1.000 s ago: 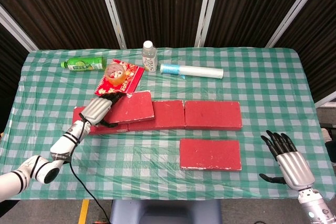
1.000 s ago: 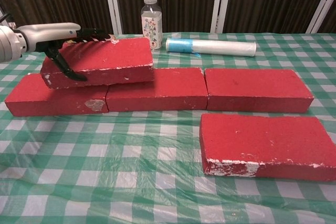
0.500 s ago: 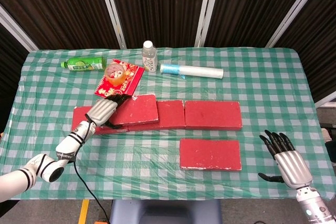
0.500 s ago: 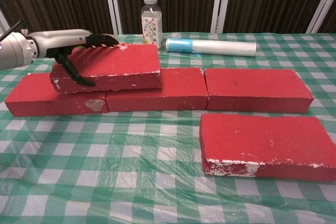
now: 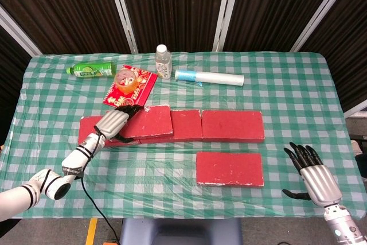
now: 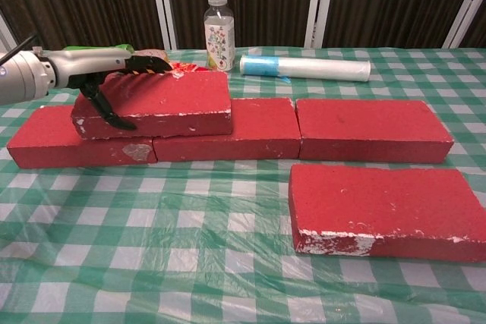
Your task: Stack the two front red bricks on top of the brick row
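Note:
Three red bricks form a row (image 5: 232, 125) (image 6: 372, 129) across the table's middle. A further red brick (image 5: 149, 121) (image 6: 159, 102) lies flat on top of the row's left end, spanning the joint between the left and middle bricks. My left hand (image 5: 113, 121) (image 6: 102, 73) grips that brick's left end, fingers over its top and thumb on its front face. One red brick (image 5: 229, 168) (image 6: 391, 210) lies alone on the cloth in front of the row. My right hand (image 5: 312, 176) hovers open at the front right, away from all bricks.
Behind the row are a clear water bottle (image 5: 163, 61) (image 6: 218, 20), a white roll with a blue end (image 5: 209, 77) (image 6: 304, 67), a green bottle lying down (image 5: 90, 69) and a red packet with a cup (image 5: 130, 83). A black cable hangs off the front edge (image 5: 94, 210).
My left hand has carried the upper brick to the right and lowered it level onto the row. The right hand has barely moved.

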